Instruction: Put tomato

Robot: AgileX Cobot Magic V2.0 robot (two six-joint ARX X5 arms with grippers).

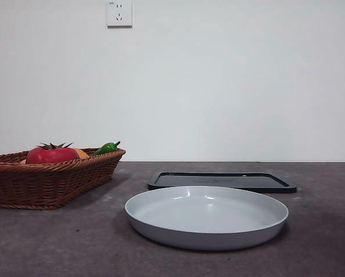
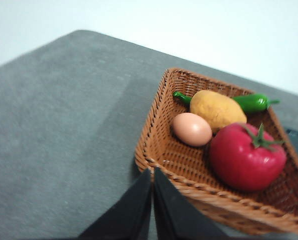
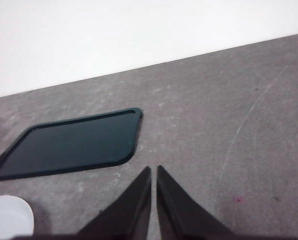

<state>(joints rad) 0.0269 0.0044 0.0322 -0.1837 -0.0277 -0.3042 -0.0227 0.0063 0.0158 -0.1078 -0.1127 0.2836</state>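
The glossy red tomato (image 1: 51,154) with a dark green stem lies in the brown wicker basket (image 1: 56,182) at the left of the table. In the left wrist view the tomato (image 2: 246,157) sits in the basket's (image 2: 156,145) right side. My left gripper (image 2: 152,172) is shut and empty, in front of the basket's near rim, short of the tomato. My right gripper (image 3: 153,170) is shut and empty above bare table near the black tray (image 3: 69,145). Neither gripper shows in the front view.
The basket also holds an egg (image 2: 191,129), a yellow potato (image 2: 216,108) and a green pepper (image 2: 253,102). A white round plate (image 1: 207,216) sits front centre, with its edge in the right wrist view (image 3: 9,220). The flat black tray (image 1: 221,181) lies behind it.
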